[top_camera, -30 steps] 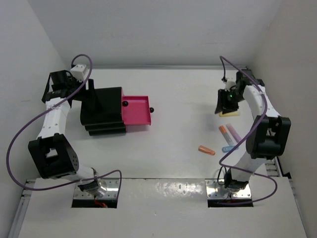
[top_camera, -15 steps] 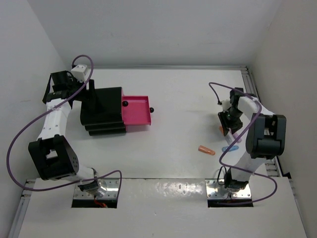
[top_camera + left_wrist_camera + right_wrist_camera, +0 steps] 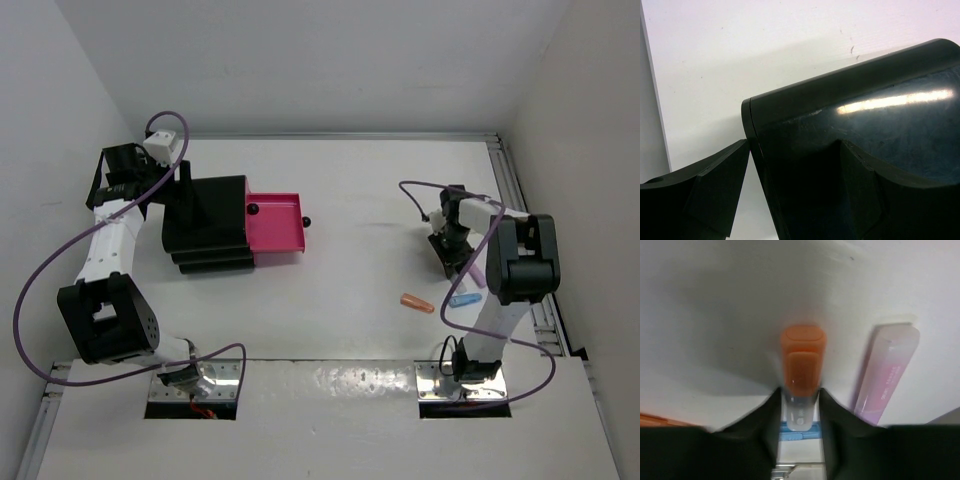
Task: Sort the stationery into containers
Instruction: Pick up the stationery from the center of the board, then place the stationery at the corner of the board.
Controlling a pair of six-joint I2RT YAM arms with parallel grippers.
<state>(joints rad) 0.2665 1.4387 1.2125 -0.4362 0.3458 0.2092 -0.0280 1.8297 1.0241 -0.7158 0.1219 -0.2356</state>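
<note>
While between fingers point(image 3: 740, 435), orange highlighter point(image 3: 802, 360) (pink point(image 3: 887, 372) alongside).

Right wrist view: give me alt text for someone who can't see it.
The black two-finger right gripper grips a stubby orange-capped highlighter held above the white table, its fingers closed on it. A pale pink highlighter lies just right of it, apart.

**Robot laboratory cell.** A white worktop point(image 3: 360, 190) is boxed in by plain white wall panels point(image 3: 300, 60) behind and to either side of the black drawer box point(image 3: 205, 215). Nearer than the box, two white-and-black arms point(image 3: 105, 240) stand on metal base plates point(image 3: 215, 385) and trail purple cables point(image 3: 18, 320). A metal rail point(image 3: 510, 185) edges the worktop far right of the box.
</note>
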